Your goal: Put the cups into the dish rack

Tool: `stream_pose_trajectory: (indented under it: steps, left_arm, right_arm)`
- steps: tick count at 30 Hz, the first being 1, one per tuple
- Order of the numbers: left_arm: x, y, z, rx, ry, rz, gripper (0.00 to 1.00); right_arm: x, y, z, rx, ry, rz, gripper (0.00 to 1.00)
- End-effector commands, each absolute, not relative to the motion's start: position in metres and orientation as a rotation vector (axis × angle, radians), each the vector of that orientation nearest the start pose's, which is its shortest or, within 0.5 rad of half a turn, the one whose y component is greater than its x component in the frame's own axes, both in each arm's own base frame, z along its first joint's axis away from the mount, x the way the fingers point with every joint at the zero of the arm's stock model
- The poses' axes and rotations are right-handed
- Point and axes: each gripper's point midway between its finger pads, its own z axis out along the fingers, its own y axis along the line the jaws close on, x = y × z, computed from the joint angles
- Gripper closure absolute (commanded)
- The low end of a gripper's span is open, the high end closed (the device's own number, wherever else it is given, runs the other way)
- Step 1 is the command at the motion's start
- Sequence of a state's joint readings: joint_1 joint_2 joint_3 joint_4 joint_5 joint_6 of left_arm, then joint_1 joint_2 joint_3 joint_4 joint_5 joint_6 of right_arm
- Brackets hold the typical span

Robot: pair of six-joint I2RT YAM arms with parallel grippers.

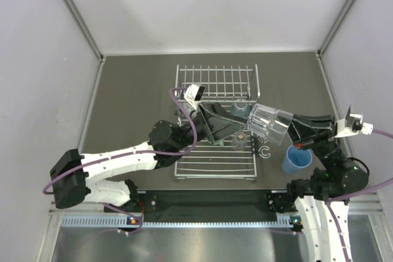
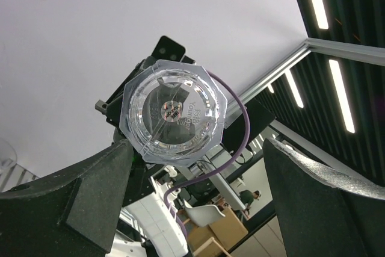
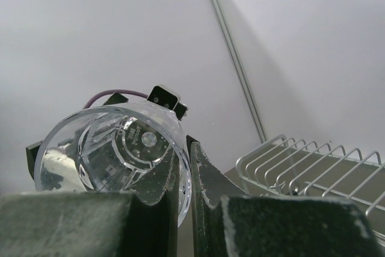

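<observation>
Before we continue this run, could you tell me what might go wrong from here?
The right claw pinches the clear tumbler by its rim only, so it may slip. The open left claw sits near its base and could knock it. The light-blue tumbler stands beside the right arm, easily toppled.

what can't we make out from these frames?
Left wrist view: whether the open left gripper touches the clear tumbler; depth is unclear.
Top view: the arms cover the middle of the dish rack, so cups there cannot be counted.
Top view: the mug is partly behind the gripper and tumbler.
Right wrist view: the rack is cut off by the right edge.
</observation>
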State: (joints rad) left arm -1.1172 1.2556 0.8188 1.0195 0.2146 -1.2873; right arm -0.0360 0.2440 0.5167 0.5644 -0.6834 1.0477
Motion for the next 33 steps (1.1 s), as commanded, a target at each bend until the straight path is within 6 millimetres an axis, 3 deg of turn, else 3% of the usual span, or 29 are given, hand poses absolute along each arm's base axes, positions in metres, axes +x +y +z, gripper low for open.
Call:
stream_pose_trajectory:
  steps: [1,10,26,33]
  left_arm:
    - [0.095,-0.371,0.476,0.17,1.083,-2.271,0.07]
    - [0.102,-0.385,0.472,0.127,1.112,-2.283,0.07]
    - [0.109,-0.393,0.488,0.076,1.126,-2.263,0.08]
    - [0.115,-0.395,0.482,0.011,1.182,-2.246,0.14]
  right_arm:
    - [0.128,0.13,0.433,-0.205,0.958,1.142,1.0]
    - [0.13,0.132,0.429,-0.232,0.977,1.129,1.0]
    - [0.136,0.135,0.413,-0.259,1.012,1.108,1.0]
    - [0.138,0.136,0.407,-0.291,1.028,1.071,1.0]
